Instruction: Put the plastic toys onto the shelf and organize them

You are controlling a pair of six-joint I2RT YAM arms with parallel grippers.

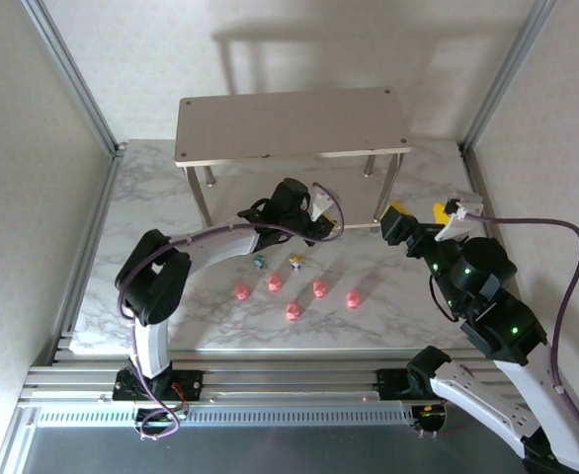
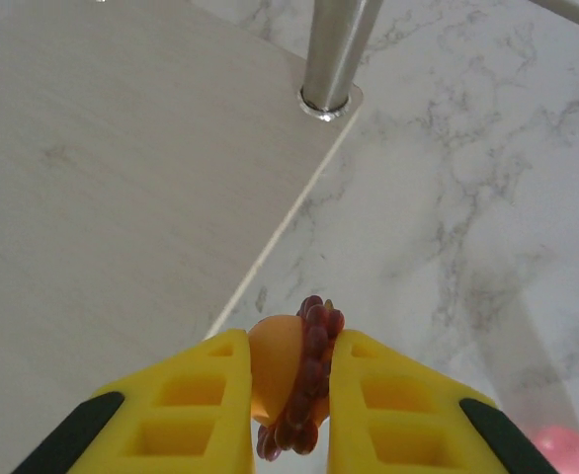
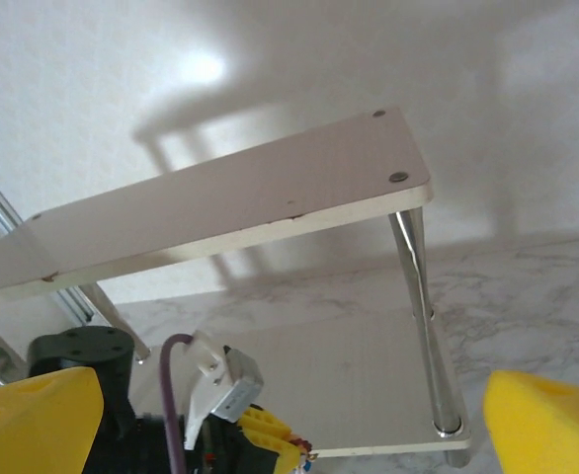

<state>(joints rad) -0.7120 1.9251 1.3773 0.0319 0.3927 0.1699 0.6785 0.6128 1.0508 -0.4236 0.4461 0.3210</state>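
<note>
Left wrist view: left end effector (image 2: 291,348) pinches the red-orange toy (image 2: 288,385) at the lower-board edge of the shelf (image 2: 102,178). It looks tiny, light, hard and slippery, so grip its middle. Right end effector (image 1: 418,213) gapes wide.

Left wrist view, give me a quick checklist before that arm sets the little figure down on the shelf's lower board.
1. Red-orange figurine clamped in left jaws: ok.
2. Figurine squarely over lower board: not ok, it lines up with the board's edge.
3. Visible board surface bare: ok.
4. Shelf leg away from the figurine: ok.
5. Right jaws open, empty: ok.
</note>
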